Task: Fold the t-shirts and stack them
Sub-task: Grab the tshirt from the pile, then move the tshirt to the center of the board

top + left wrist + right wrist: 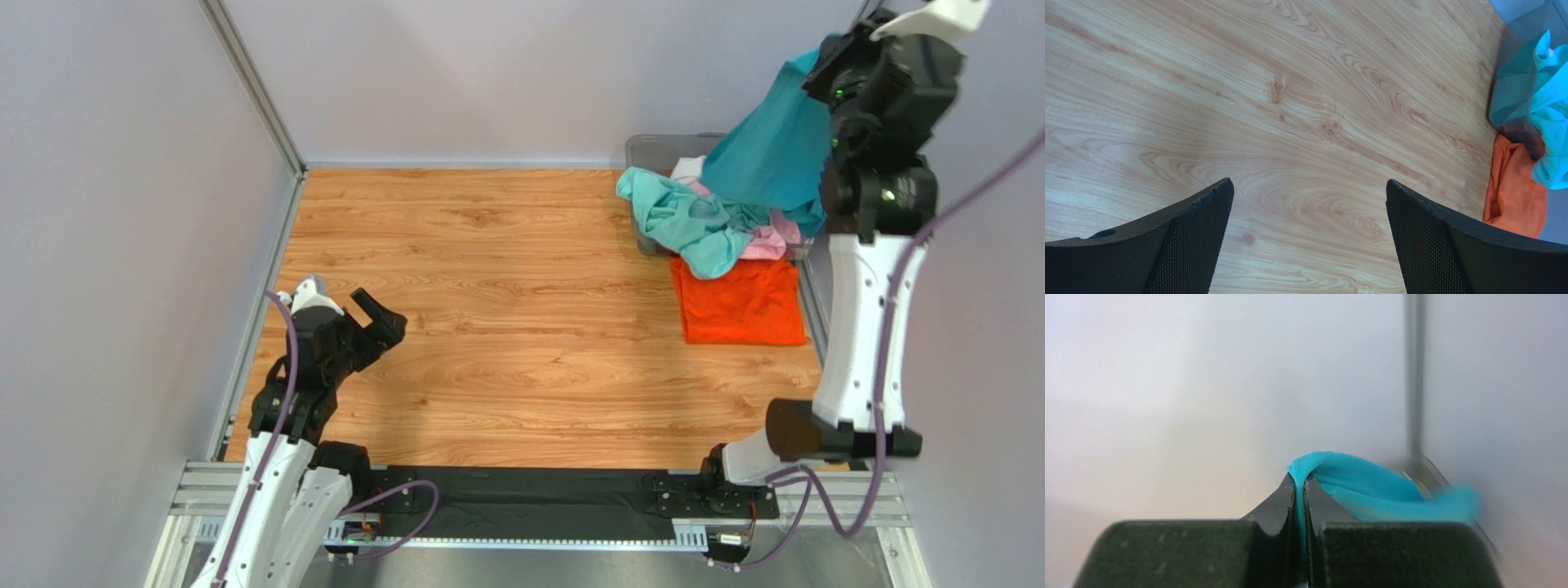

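T-shirt (767,153), teal-blue, in right claw (1300,489) above bin (645,152)

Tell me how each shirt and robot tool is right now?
teal-blue t-shirt: lifted, hanging from the right tool
mint-green t-shirt: crumpled, draped over the bin
orange t-shirt: folded, lying flat
pink t-shirt: crumpled, mostly covered
left tool: open, empty
right tool: shut on the teal-blue t-shirt

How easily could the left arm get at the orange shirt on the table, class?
Probably yes, at a stretch: the left hand is open and empty, and only bare table lies between it and the orange shirt.
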Tool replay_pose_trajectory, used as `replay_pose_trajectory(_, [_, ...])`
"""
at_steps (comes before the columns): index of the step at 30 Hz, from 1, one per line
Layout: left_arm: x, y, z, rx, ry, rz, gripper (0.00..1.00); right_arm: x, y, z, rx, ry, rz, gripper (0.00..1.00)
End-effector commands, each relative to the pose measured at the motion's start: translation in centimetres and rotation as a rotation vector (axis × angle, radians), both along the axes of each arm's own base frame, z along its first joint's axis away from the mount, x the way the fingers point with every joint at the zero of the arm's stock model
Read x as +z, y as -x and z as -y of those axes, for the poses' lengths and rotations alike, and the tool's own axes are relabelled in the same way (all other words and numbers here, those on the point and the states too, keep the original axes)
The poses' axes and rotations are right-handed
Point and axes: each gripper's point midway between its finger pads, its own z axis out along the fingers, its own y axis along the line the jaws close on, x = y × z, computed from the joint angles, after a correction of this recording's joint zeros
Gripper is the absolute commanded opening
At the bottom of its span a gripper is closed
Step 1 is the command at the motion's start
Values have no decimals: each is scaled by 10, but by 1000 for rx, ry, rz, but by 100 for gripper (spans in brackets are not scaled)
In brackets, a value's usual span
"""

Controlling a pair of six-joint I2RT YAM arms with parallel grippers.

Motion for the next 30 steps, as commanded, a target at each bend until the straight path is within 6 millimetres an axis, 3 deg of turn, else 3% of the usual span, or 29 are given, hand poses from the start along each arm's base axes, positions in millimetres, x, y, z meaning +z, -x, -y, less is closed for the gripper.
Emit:
replay_pose_trajectory(1, [3,4,8,-36,34,14,100,107,62,-71,368,-13,361,0])
replay_pose_trajectory(3, [6,7,12,-57,46,24,100,140,95,-96,509,-51,450,0])
replay_pose_trajectory(5, [6,10,13,-67,51,24,100,162,126,-126,689,-104,512,0])
replay_pose_trajectory(7, [6,12,14,-71,55,23,100,171,152,-153,864,-104,548,0])
replay_pose_trajectory(9, [7,13,16,-85,62,26,100,185,181,-167,989,-159,599,0])
replay_pose_trajectory(12, [8,16,17,-90,69,24,100,175,208,-203,1204,-213,547,0])
replay_pose_trajectory(13, [8,17,17,-89,70,21,100,174,209,-205,1215,-206,542,0])
replay_pose_trajectory(16, [9,19,17,-86,71,19,100,153,217,-235,1335,-240,475,0])
replay_pose_trajectory(17, [9,20,17,-83,73,17,100,137,204,-242,1338,-265,423,0])
replay_pose_trajectory(19, [6,23,16,-79,74,-1,100,121,195,-246,1321,-268,392,0])
replay_pose_trajectory(20, [7,24,15,-73,72,0,100,92,172,-251,1297,-286,312,0])
replay_pose_trajectory(21, [6,25,14,-69,72,-4,100,79,169,-250,1274,-278,283,1])
replay_pose_trajectory(23, [0,29,11,-54,63,-32,100,34,138,-242,1145,-227,191,2])
replay_pose_trajectory(24, [-2,30,10,-47,63,-41,100,-24,121,-238,1070,-247,38,3])
replay_pose_trajectory(25, [-6,32,9,-41,61,-55,100,-64,99,-223,934,-256,-41,5])
replay_pose_trajectory(26, [-11,33,9,-41,62,-69,100,-104,90,-213,854,-254,-133,6])
replay_pose_trajectory(27, [-15,33,10,-42,63,-81,100,-183,85,-200,756,-289,-290,8])
replay_pose_trajectory(28, [-18,34,12,-56,68,-95,100,-222,76,-176,613,-315,-354,10])
replay_pose_trajectory(29, [-25,35,14,-65,65,-116,100,-256,76,-164,545,-356,-414,14])
replay_pose_trajectory(30, [-29,34,14,-69,65,-129,100,-323,86,-148,445,-379,-546,17])
